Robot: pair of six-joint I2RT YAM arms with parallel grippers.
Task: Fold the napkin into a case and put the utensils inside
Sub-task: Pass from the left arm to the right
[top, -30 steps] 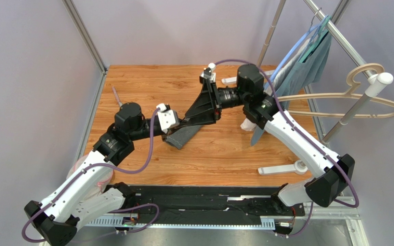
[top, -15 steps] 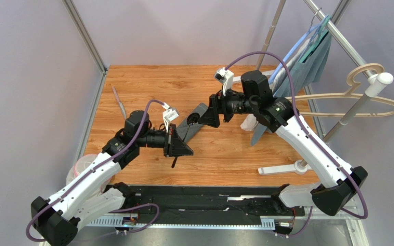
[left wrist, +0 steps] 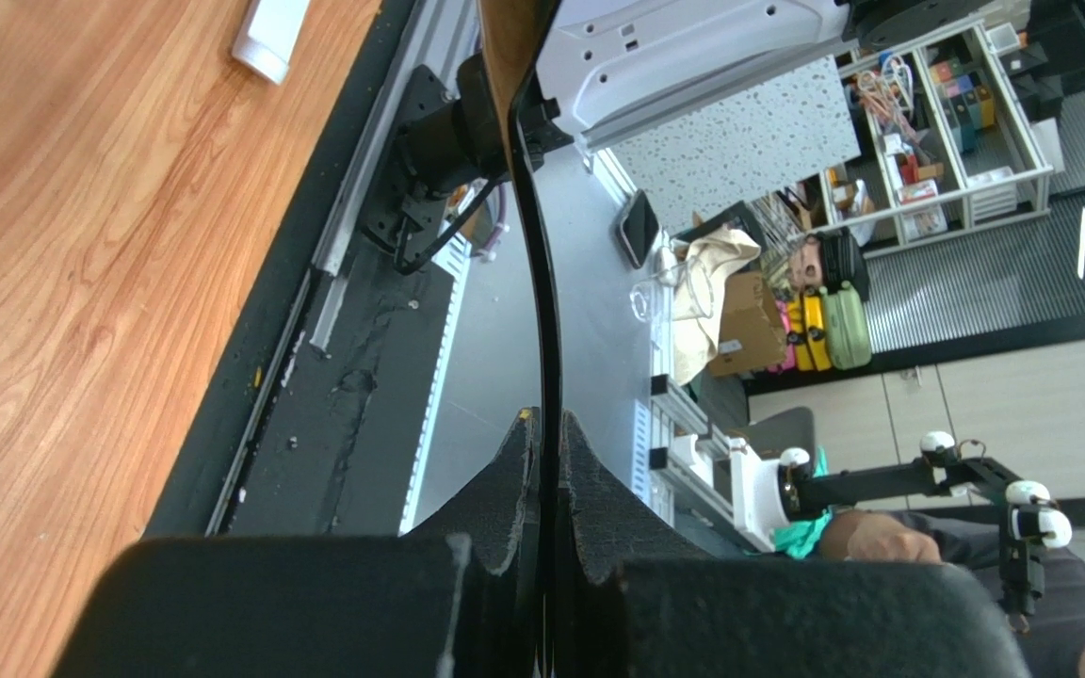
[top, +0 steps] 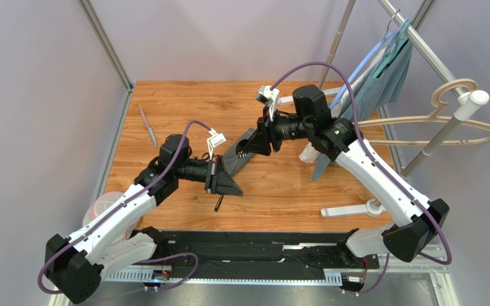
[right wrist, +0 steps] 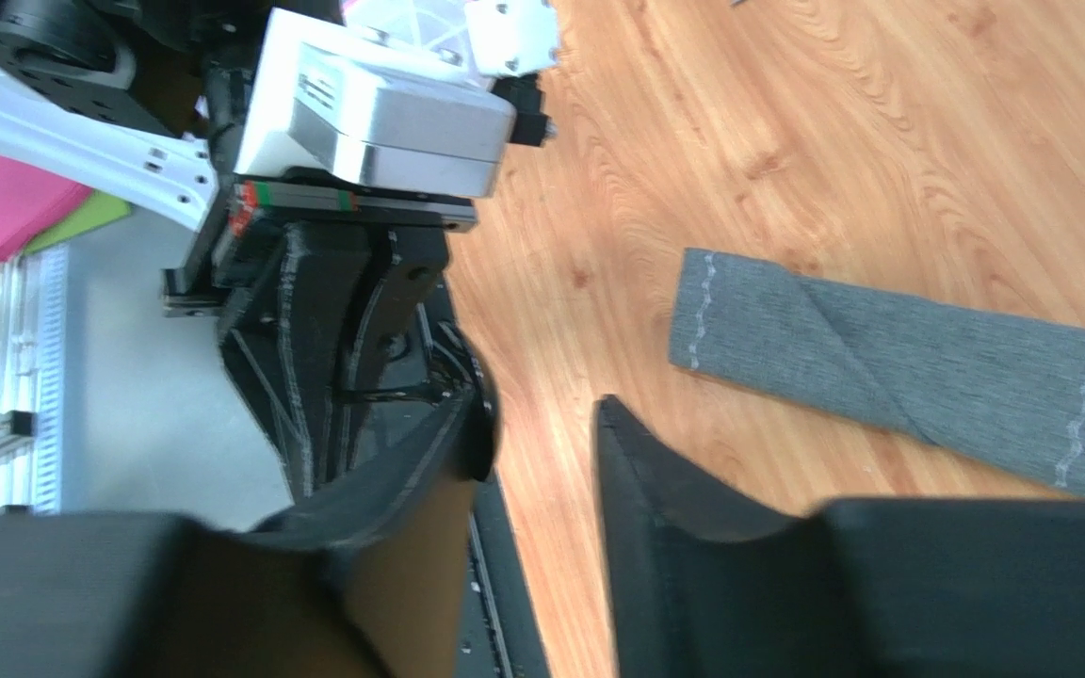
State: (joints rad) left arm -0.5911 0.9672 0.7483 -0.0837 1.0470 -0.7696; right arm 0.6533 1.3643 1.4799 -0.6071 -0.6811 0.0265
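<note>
Masking case (top: pixel 235 158) end: right gripper (top: pixel 248 147)

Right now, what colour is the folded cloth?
Dark grey cloth with pale stitching near both ends; clearest in the right wrist view.

We see a table (top: pixel 183 102) of warm wood grain, smooth with a soft sheen. On the table, the case (right wrist: pixel 916 370) is matt, finely woven dark grey cloth with pale stitching. The spoon (left wrist: pixel 541 283) looks smooth, glossy and black. Near the table's left edge, the knife (top: pixel 147 127) looks like dull silver-grey metal.
</note>
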